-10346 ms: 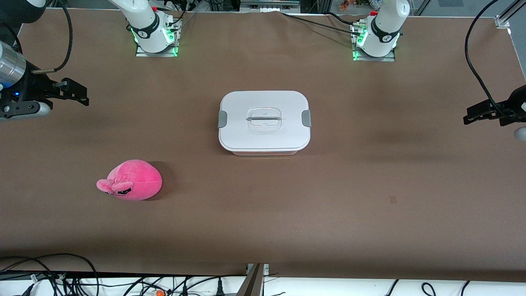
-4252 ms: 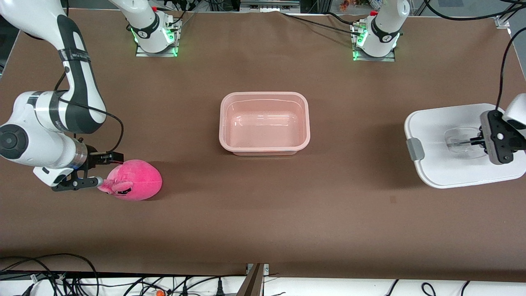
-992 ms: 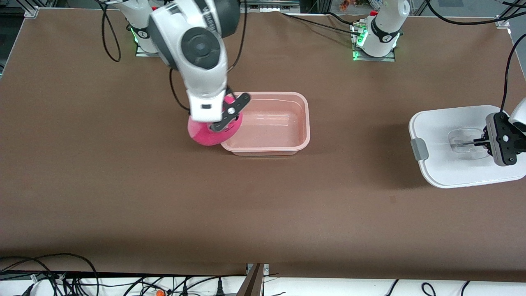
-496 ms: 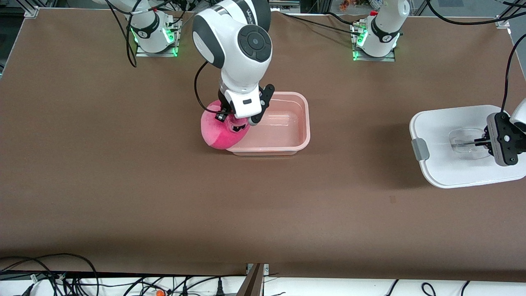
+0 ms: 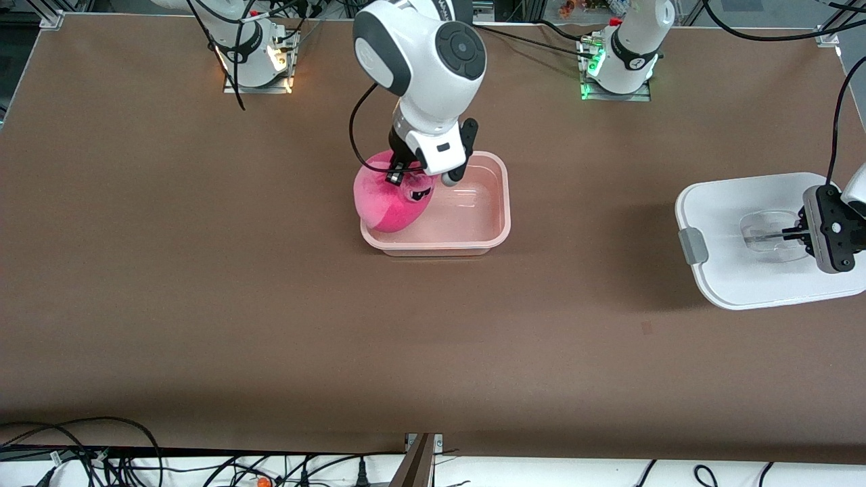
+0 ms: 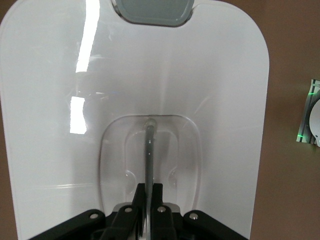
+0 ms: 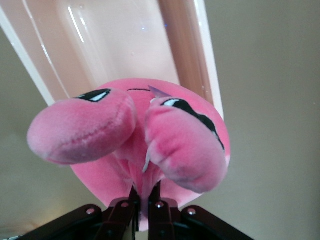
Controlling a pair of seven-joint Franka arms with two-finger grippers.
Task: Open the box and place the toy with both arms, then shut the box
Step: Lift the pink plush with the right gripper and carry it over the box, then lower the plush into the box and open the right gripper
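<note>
Front view: the right gripper [image 5: 414, 181] hangs the pink plush toy [image 5: 391, 203] over the open pink tub [image 5: 497, 233], at its end toward the right arm. The left gripper [image 5: 793, 233] holds the white lid [image 5: 731, 270] at the left arm's end of the brown table [image 5: 270, 304].

Left wrist view: jaws pinch the lid's handle bar [image 6: 149, 150].

Right wrist view: jaws clamp the plush between its ears.

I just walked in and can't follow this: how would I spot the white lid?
Start from the brown table and go to the left arm's end of it, away from the pink tub in the middle. There the left gripper has its jaws shut on the clear handle of the white lid: the only flat white slab, with a grey clip.
</note>
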